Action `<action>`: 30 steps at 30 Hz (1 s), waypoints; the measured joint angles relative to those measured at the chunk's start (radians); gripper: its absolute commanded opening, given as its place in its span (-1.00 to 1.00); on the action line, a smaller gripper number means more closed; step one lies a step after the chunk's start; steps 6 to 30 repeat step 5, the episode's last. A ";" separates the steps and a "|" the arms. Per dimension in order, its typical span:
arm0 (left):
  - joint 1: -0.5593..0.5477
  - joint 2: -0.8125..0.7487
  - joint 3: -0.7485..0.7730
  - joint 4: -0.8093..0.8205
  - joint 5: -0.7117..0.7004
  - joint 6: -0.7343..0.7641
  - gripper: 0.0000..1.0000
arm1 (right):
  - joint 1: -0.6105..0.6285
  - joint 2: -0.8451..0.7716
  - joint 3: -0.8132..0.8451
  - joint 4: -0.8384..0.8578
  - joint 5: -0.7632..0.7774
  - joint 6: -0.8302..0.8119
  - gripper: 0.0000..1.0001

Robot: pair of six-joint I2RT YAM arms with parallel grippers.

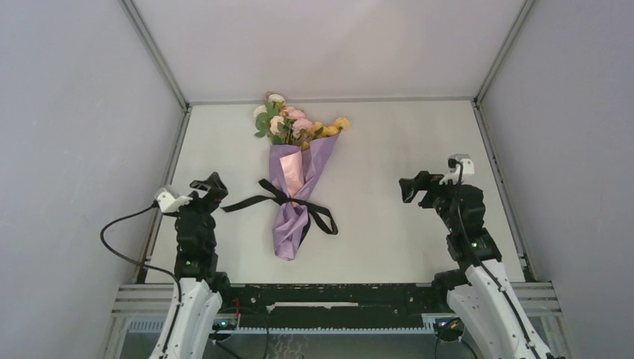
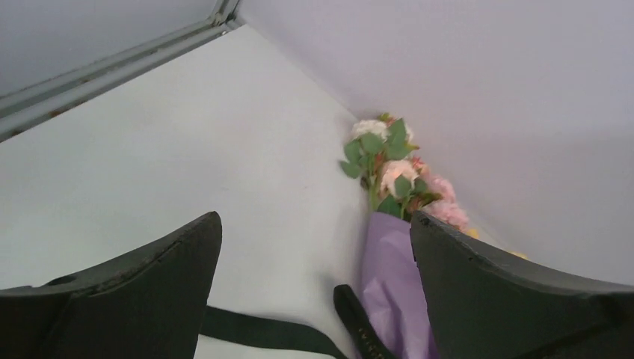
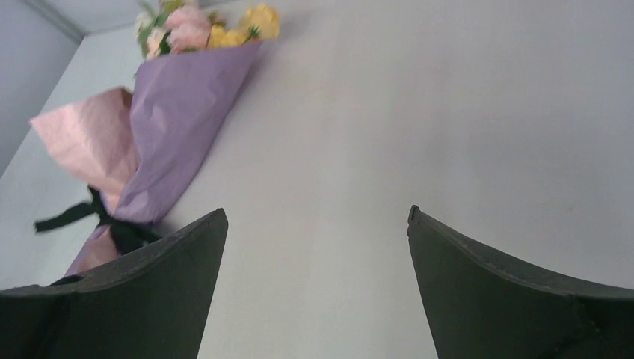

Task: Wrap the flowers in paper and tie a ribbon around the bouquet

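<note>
While the bouquet point(image 1: 300, 173) is lying wrapped between the grippers: tying is looking finished.
Ribbon point(image 1: 287, 197): sitting knotted around the bouquet's middle.
Left gripper point(image 1: 215, 187): hovering left of the bouquet, gaping wide, holding nothing.
Right gripper point(image 1: 411, 188): hovering right of it, likewise gaping, empty.
Next: likely calling for both withdrawing clear of the tails.
Count: one bouquet, one ribbon, two grippers.
</note>
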 measured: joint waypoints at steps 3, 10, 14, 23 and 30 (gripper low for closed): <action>0.000 -0.051 0.000 0.006 -0.003 0.003 1.00 | 0.000 -0.061 -0.029 0.014 0.090 0.009 0.99; 0.000 -0.053 0.000 -0.002 -0.003 0.002 0.99 | -0.001 -0.090 -0.048 0.021 0.130 0.008 0.99; 0.000 -0.053 0.000 -0.002 -0.003 0.002 0.99 | -0.001 -0.090 -0.048 0.021 0.130 0.008 0.99; 0.000 -0.053 0.000 -0.002 -0.003 0.002 0.99 | -0.001 -0.090 -0.048 0.021 0.130 0.008 0.99; 0.000 -0.053 0.000 -0.002 -0.003 0.002 0.99 | -0.001 -0.090 -0.048 0.021 0.130 0.008 0.99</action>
